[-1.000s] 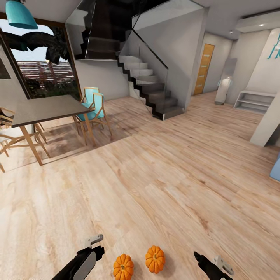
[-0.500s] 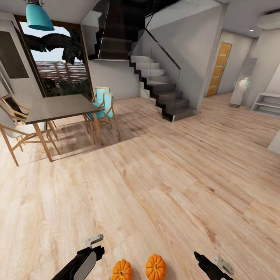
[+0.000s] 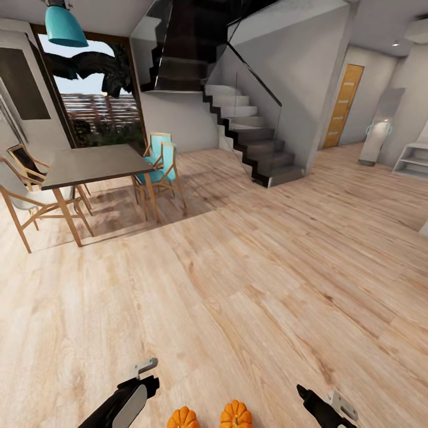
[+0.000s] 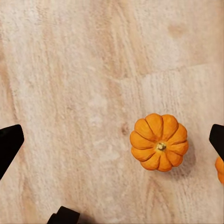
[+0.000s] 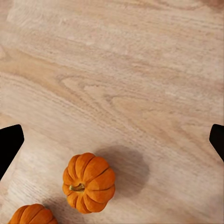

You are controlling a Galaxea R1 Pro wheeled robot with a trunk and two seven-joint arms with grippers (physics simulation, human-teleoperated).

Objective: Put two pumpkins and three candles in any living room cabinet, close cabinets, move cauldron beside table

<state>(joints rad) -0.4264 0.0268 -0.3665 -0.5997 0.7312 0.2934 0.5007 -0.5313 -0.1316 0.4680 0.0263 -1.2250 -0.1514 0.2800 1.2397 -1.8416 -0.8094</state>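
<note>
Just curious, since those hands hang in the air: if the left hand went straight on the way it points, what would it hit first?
Probably the bare wooden floor; the left hand points down at it, with the nearest pumpkin slightly off to one side.

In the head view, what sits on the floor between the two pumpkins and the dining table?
Nothing: from the pumpkins to the dining table, the head view shows only bare wooden floor.

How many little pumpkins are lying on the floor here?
2. Both sit on the wooden floor just in front of the robot, side by side and apart: the left pumpkin nearer its left tool, the right pumpkin beside it. More could lie outside the views.
</note>
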